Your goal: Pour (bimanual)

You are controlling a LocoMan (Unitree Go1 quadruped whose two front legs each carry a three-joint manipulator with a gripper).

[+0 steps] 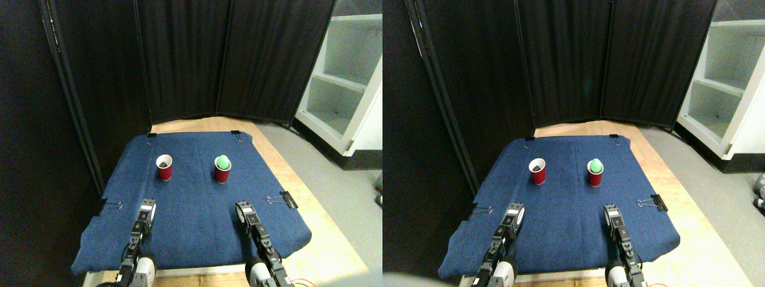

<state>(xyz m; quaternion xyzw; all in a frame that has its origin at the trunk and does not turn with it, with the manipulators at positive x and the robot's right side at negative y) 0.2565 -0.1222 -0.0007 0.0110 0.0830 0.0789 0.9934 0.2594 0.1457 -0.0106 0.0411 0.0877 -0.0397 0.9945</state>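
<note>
Two red cups stand upright on the blue cloth [191, 209]. The left red cup [164, 168] shows a white inside with something dark in it. The right red cup [222, 170] holds a green ball that sticks out of its rim. My left gripper [147, 209] rests over the cloth well in front of the left cup. Over on the other side, my right gripper [243, 210] sits in front of the right cup, a little to its right. Neither gripper touches a cup.
Black binder clips [288, 199] pin the cloth to the wooden board at its edges. Dark curtain panels [179, 60] close off the back and left. A white shelf unit [346, 84] stands at the far right on grey floor.
</note>
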